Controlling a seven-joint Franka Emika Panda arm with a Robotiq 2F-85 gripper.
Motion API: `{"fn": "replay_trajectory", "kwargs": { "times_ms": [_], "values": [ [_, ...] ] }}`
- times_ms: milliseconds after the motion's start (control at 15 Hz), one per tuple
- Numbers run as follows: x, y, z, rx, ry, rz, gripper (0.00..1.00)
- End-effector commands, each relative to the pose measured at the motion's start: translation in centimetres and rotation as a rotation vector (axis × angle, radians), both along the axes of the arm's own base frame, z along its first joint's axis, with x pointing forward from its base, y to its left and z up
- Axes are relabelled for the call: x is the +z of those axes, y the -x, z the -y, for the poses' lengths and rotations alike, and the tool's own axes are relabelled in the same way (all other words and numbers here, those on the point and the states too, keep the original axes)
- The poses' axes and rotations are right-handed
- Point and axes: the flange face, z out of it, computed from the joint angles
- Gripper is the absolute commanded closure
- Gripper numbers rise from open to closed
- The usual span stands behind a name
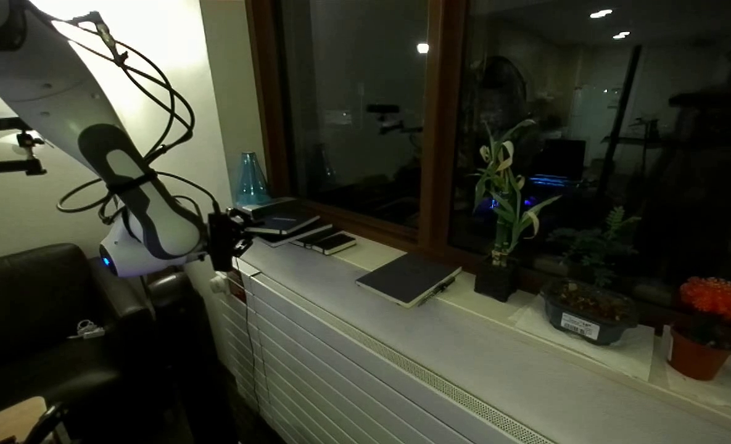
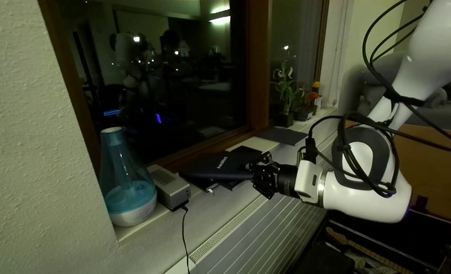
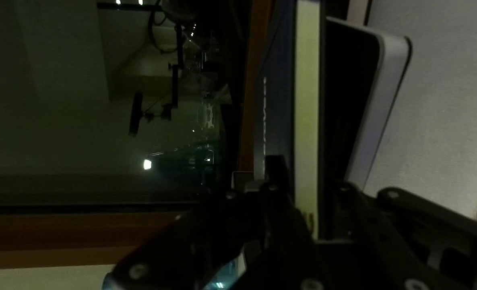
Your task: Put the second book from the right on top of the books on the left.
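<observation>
Hand (image 2: 252, 173) clamped on edge of lettered book (image 2: 221, 165), which is over the left books (image 1: 303, 233) on the counter (image 1: 334, 288); can't tell if touching them. Dark book (image 1: 408, 279) well apart to the right, pen (image 1: 439, 288) just beside it.

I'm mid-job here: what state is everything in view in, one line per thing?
Lettered book: shut, held at one edge
Hand: closed on that book
Large notebook: shut, lying flat
Pen: lying by the large notebook's edge
Small dark notebook: shut
Bamboo plant: upright, some leaves drooping
Blue cone-shaped vessel: upright
Grey box: cable attached
Window: looks shut
</observation>
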Motion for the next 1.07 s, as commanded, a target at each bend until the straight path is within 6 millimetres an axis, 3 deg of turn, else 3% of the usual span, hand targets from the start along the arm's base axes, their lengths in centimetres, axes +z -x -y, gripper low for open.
{"fn": "replay_trajectory", "kwargs": {
  "times_ms": [0, 267, 600, 800, 867, 1000],
  "values": [
    [-0.6, -0.4, 1.2, -0.019, 0.051, 0.013, 0.55],
    [-1.9, -1.2, 2.3, -0.041, 0.061, -0.009, 0.31],
    [-2.0, -2.1, 2.9, -0.057, 0.053, -0.006, 0.02],
    [-1.8, -2.6, 3.0, -0.065, 0.047, -0.008, 0.0],
    [-1.6, -2.9, 2.9, -0.076, 0.035, -0.021, 0.22],
    [-1.2, -3.6, 2.7, -0.093, -0.009, -0.084, 0.27]
  ]
}}
